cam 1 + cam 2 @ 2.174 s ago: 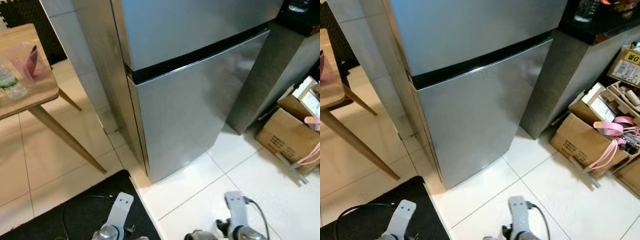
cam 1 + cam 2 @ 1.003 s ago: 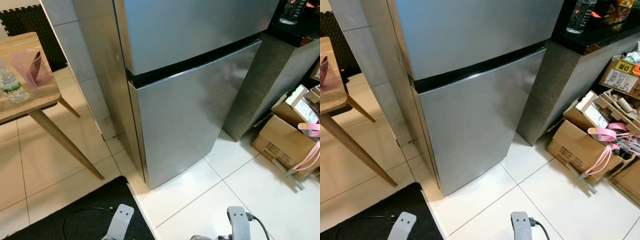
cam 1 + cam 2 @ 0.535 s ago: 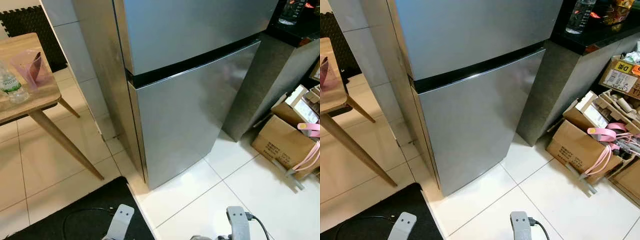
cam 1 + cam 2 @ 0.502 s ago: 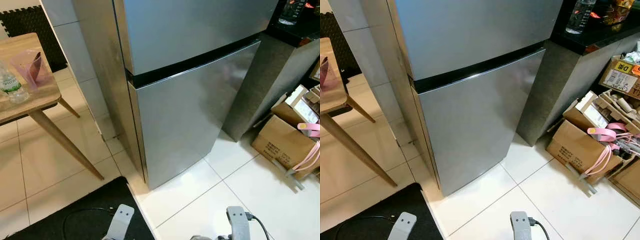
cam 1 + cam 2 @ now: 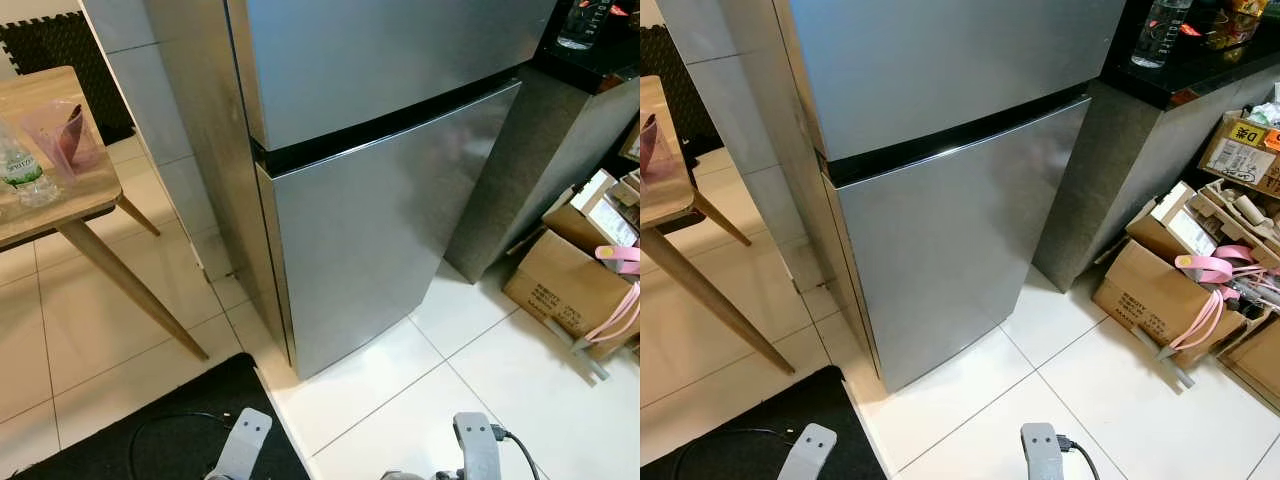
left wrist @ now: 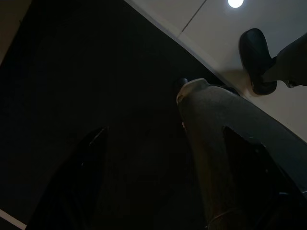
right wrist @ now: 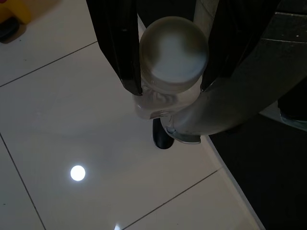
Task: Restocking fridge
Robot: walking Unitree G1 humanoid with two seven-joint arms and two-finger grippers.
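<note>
A silver two-door fridge (image 5: 380,230) stands straight ahead with both doors closed, a black gap between the upper and lower door. Both arms hang low at the bottom edge of the eye views. In the right wrist view my right gripper (image 7: 169,86) is shut on a clear bottle (image 7: 173,48) with a white cap, held above the white floor tiles. The left wrist view is very dark; my left gripper (image 6: 170,158) has its two fingers spread wide over the black mat, with nothing held between them.
A wooden table (image 5: 70,190) at the left carries a water bottle (image 5: 20,170) and a pink cup (image 5: 60,130). A black mat (image 5: 180,420) lies at my feet. Cardboard boxes (image 5: 565,285) and a dark counter (image 5: 560,130) crowd the right.
The camera has tilted up a little since the earliest frames. The fridge stays closed and the arms hang as before.
</note>
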